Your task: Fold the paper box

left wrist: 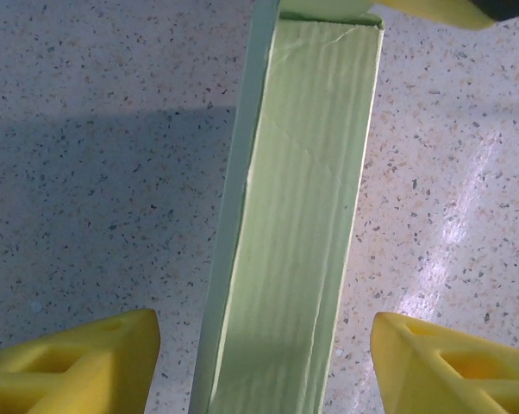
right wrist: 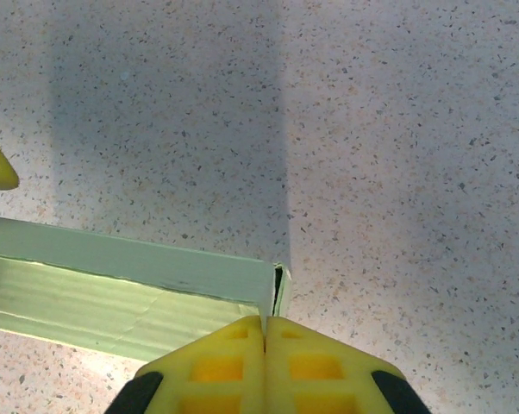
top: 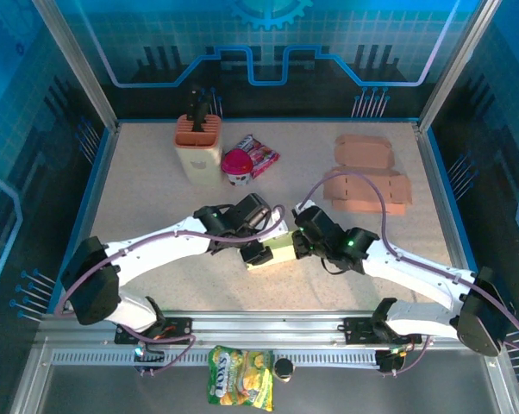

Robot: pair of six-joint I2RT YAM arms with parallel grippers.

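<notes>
1. My right gripper (right wrist: 264, 326) has its fingers (right wrist: 216, 366) pressed together, pinching the end wall of the box (right wrist: 113, 289) at its corner.
2. My left gripper (left wrist: 264, 366) stands apart, one finger on each side of the box, neither touching it.
3. The green box is held above the table (top: 156, 190), front middle, between my two grippers.
4. Flat brown blanks (top: 367, 185) lie one behind the other, back right.

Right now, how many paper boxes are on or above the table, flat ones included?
3. Green box between the arms, front centre; two flat orange boxes at back right, one behind the other. More may lie stacked beneath.
</notes>
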